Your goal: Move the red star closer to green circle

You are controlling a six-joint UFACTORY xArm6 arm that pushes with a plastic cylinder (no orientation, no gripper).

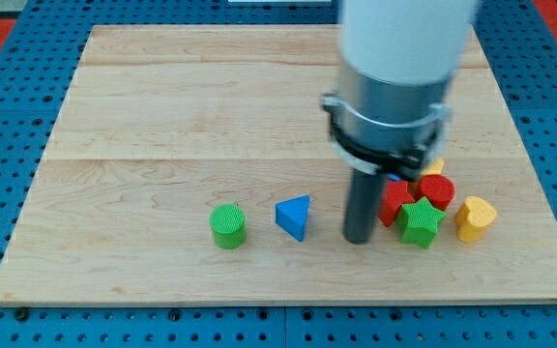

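The green circle sits on the wooden board at the lower middle-left. The red star lies in a cluster at the lower right, partly hidden behind the green star. My tip rests on the board just left of the red star, between it and the blue triangle. The rod and the arm's white and grey body hide part of the cluster.
A red cylinder, a yellow heart, a yellow block and a sliver of a blue block crowd the cluster at the right. The board's bottom edge runs close below the blocks.
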